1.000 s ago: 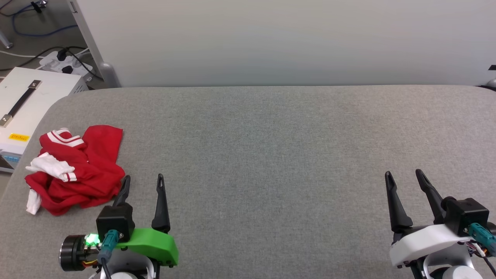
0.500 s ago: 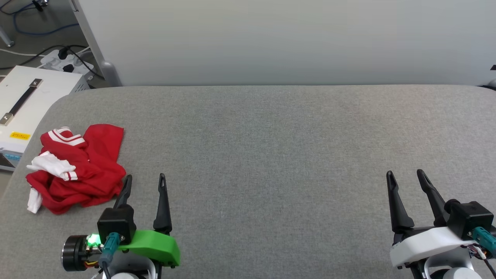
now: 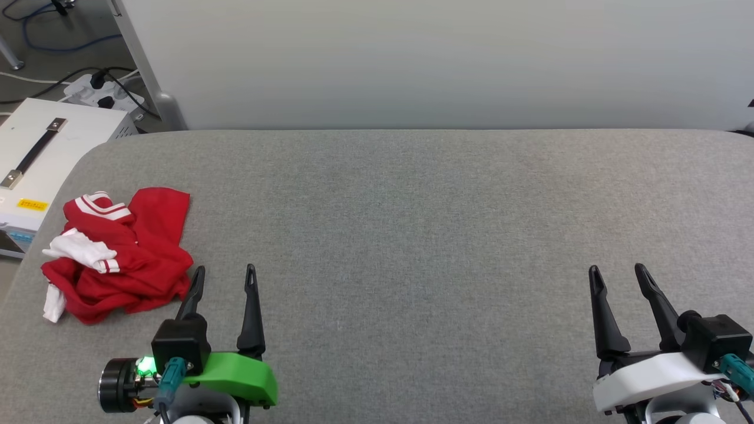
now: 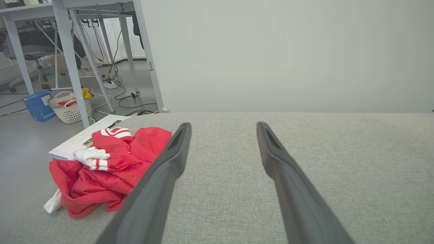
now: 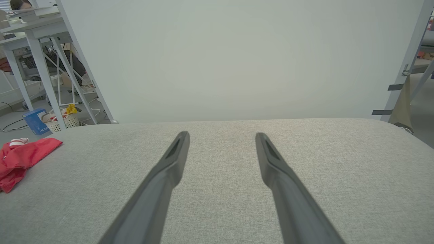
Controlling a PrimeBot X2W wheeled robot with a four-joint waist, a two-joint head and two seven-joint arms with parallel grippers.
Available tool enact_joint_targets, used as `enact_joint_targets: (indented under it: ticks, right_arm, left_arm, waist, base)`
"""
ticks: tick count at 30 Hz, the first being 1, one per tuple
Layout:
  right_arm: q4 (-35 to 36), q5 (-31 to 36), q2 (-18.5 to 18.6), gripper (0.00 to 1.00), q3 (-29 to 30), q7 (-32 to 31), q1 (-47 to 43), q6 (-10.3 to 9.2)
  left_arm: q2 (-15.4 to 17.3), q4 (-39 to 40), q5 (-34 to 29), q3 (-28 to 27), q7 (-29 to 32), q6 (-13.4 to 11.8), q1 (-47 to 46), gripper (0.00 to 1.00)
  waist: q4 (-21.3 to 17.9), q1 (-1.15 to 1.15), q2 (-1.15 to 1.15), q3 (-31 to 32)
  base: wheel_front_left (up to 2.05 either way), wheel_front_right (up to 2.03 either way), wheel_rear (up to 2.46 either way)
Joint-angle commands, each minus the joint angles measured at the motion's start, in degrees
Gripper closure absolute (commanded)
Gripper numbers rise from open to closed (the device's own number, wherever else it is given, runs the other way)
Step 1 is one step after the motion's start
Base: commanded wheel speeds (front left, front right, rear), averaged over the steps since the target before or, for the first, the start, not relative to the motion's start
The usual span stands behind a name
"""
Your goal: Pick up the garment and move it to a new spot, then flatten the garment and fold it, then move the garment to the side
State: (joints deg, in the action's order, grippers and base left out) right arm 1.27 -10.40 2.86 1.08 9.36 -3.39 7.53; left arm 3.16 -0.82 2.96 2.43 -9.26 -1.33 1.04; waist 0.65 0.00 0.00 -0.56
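The garment (image 3: 126, 256) lies crumpled in a red heap with white sleeves and striped trim near the left edge of the grey table (image 3: 412, 224). It appears too in the left wrist view (image 4: 112, 169) and at the far left of the right wrist view (image 5: 20, 159). My left gripper (image 3: 225, 272) stands open just to the right of the heap, its left fingertip close to the cloth's edge, nothing between its fingers (image 4: 162, 176). Far off at the lower right my right gripper (image 3: 617, 272) is open and empty over bare table.
A white case (image 3: 41, 159) with a black handle sits off the table's left edge, beside a power strip and cables (image 3: 94, 88) on the floor. A pale wall panel (image 3: 412, 59) runs behind the table. A basket (image 4: 69, 108) and desk legs stand beyond.
Both grippers have slipped a little lower in the head view, and the whole picture has shifted slightly right. The garment lies as before.
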Motion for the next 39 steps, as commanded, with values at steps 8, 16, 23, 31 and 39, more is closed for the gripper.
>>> enact_joint_targets:
  ticks: [8,16,23,31,39]
  right_arm:
    - [-0.6,-0.1,0.0,0.00,0.0,1.5,-0.8,-0.03]
    - [-0.9,-0.5,0.0,0.00,0.2,2.4,-1.1,-0.03]
    - [-1.1,-0.9,0.0,0.00,0.1,3.2,-1.3,-0.04]
    - [-0.7,-0.8,0.0,0.00,-0.5,4.2,-1.3,-0.04]
    - [0.0,-0.2,0.0,0.00,-1.8,5.1,-1.1,-0.04]
  left_arm:
    - [-0.2,-0.8,0.3,0.3,-1.5,-1.0,-0.2,0.00]
    - [-0.2,-1.3,0.3,0.5,-2.4,-1.4,-0.1,0.00]
    - [-0.2,-1.7,0.4,0.6,-3.3,-1.6,-0.4,0.00]
    - [-0.3,-1.9,1.2,0.1,-4.2,-2.0,-1.1,0.00]
    - [-0.3,-2.1,3.3,-1.5,-5.2,-2.7,-1.6,0.00]
  waist:
    - [0.2,0.00,0.00,-0.1]
    - [0.3,0.00,0.00,-0.1]
    - [0.8,0.00,0.00,-0.4]
    - [4.0,0.00,0.00,-1.3]
    - [9.7,0.00,0.00,-2.3]
  base:
    - [0.00,0.00,0.00]
    - [0.00,0.00,0.00]
    - [0.00,0.00,0.00]
    - [0.00,0.00,0.00]
    - [0.00,0.00,0.00]
